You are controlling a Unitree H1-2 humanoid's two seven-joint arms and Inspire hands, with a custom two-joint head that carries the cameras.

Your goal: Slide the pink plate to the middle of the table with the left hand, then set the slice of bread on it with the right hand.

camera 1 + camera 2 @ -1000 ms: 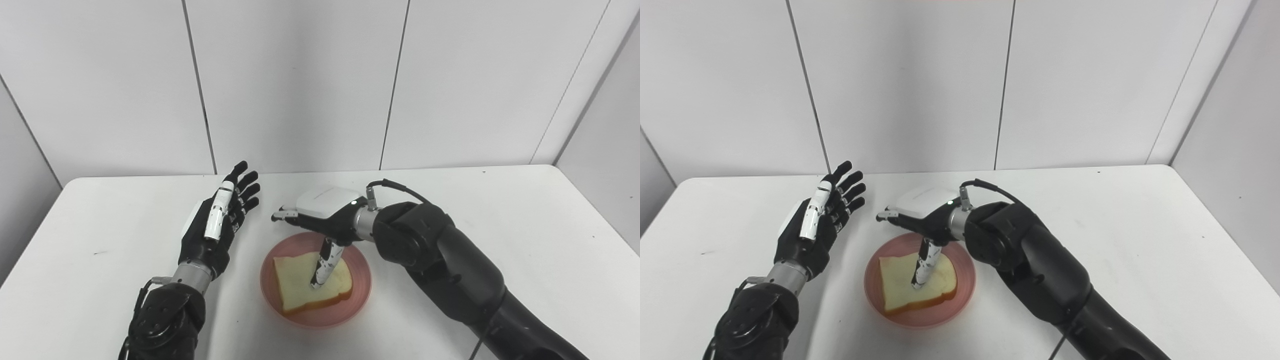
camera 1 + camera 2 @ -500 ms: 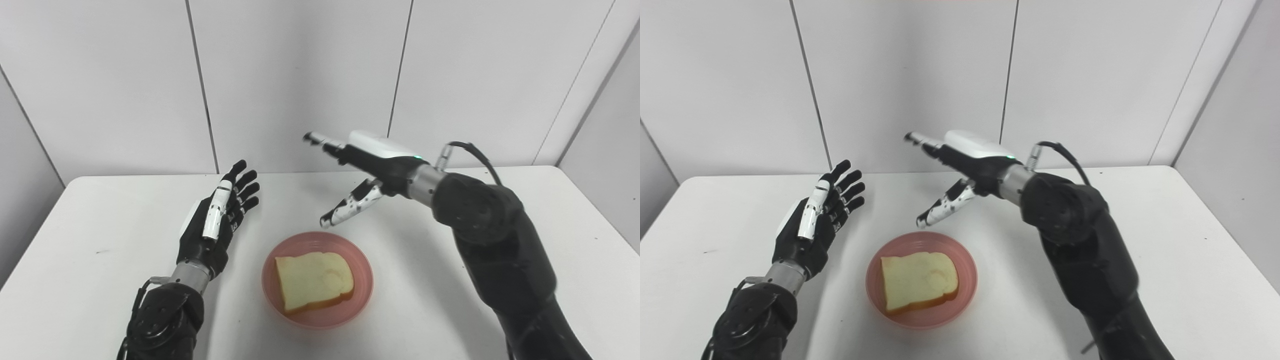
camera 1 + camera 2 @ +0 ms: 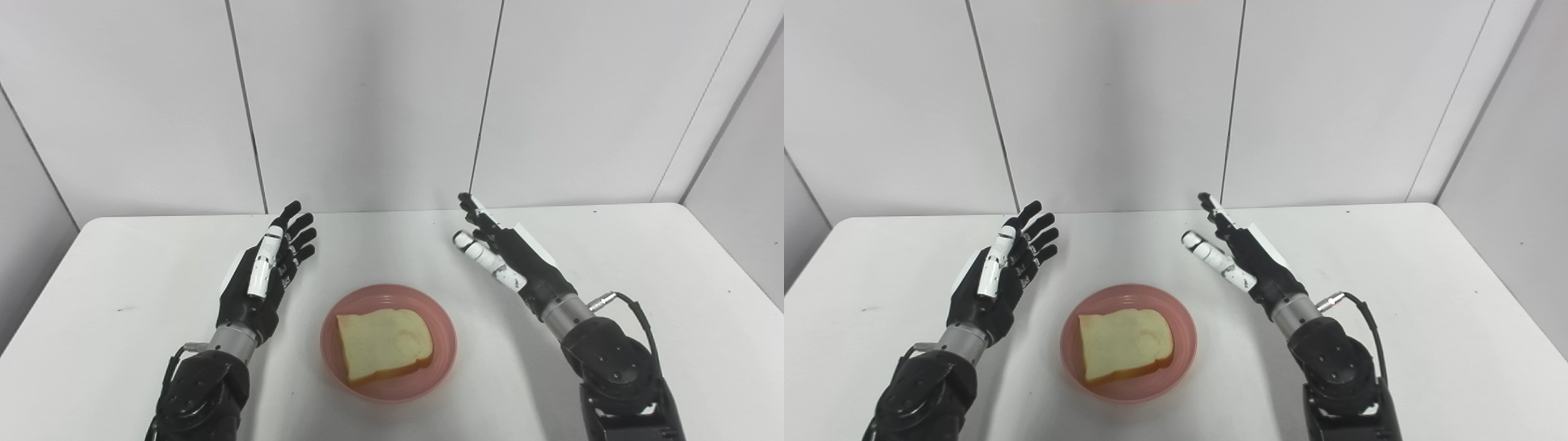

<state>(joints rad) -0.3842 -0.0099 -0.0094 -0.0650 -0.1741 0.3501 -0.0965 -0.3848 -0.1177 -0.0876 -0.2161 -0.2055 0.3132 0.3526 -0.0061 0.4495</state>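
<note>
The right robot hand [image 3: 511,257] hovers above the white surface [image 3: 643,257] with its black-and-white fingers spread, holding nothing. The left robot hand [image 3: 263,275] is likewise spread and empty, palm turned inward, raised over the left half of the surface.

Between them, toward the near edge and roughly at the middle of the surface, sits the round pink plate [image 3: 442,331]. The pale square slice of bread [image 3: 383,344] lies flat on it, its browner crust edge toward the camera, inside the rim.

The plate lies down and to the left of the right robot hand, and down and to the right of the left one; both stand well apart from it, at about equal distance. With bread on plate and plate centred, the task looks complete, so no further reach seems needed; the likely move is simply resting both arms away.
</note>
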